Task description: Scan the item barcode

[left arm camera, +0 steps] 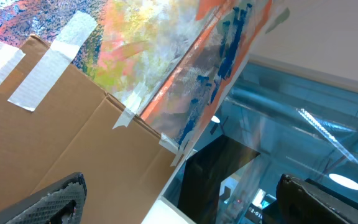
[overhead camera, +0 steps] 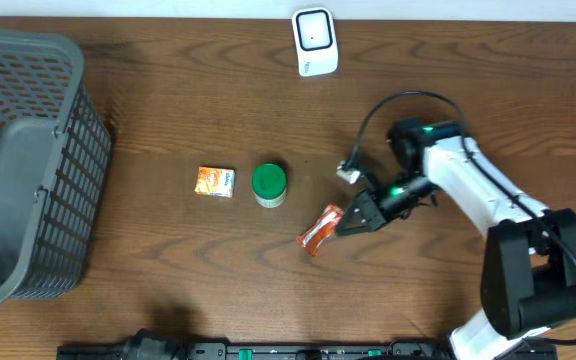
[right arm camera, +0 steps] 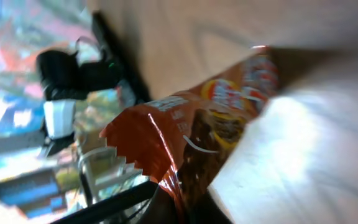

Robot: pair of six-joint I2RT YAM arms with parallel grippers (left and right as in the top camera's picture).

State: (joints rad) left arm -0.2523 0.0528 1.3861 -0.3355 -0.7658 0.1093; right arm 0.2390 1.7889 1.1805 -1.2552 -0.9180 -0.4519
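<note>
The right fingers (overhead camera: 353,215) are pinching an orange snack wrapper (overhead camera: 318,231) whose logo is showing too blurred to read; the left fingers (left arm camera: 55,199) are standing spread wide.

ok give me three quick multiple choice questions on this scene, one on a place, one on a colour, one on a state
1. Where in the overhead view is the white rectangular barcode scanner?
A. top middle of the wooden table
B. bottom left corner
C. far right edge

2. What colour is the lid of the small round jar?
A. blue
B. green
C. yellow

3. How is the right gripper?
A. open above the table
B. shut on the orange-red foil snack wrapper
C. shut on nothing

Answers:
1 A, the scanner sits by the table's top edge, near the middle.
2 B, the lid shows plain green from above.
3 B, the gripper pinches one end of the wrapper, and the right wrist view shows the wrapper right at the camera.
</note>
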